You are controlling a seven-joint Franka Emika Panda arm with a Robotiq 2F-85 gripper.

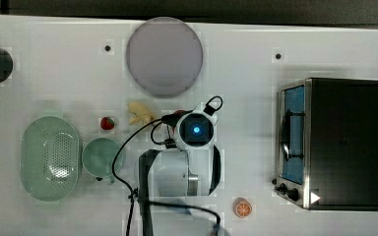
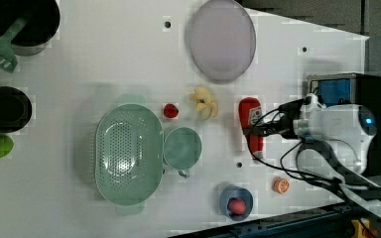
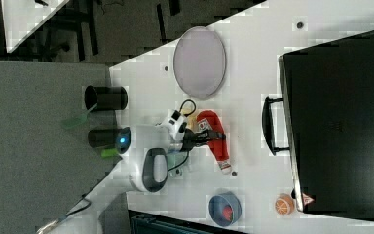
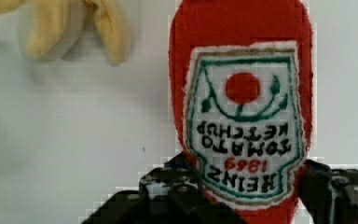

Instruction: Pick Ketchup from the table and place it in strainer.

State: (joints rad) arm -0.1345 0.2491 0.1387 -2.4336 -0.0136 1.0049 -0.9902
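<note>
The ketchup point(image 2: 249, 116) is a red bottle held a little above the white table, label up, near the middle. In the top view my wrist covers it except for a red sliver point(image 1: 177, 114). My gripper point(image 2: 257, 131) reaches over its lower body. In the wrist view the black fingers point(image 4: 177, 184) press against both sides of the ketchup point(image 4: 242, 93), so the gripper point(image 4: 251, 186) is shut on it. In the right view the ketchup point(image 3: 214, 131) is between the gripper's fingers. The strainer point(image 1: 27, 147), a pale green oval basket point(image 2: 99, 144), sits apart at the top view's left.
A green cup point(image 1: 100, 156) touches the strainer's side. A strawberry point(image 1: 107, 123) and a yellow peel point(image 1: 140, 113) lie between strainer and ketchup. A grey plate point(image 1: 164, 56), a toaster oven point(image 1: 334, 142), an orange slice point(image 1: 242, 207) and a blue bowl point(image 2: 235, 202) surround them.
</note>
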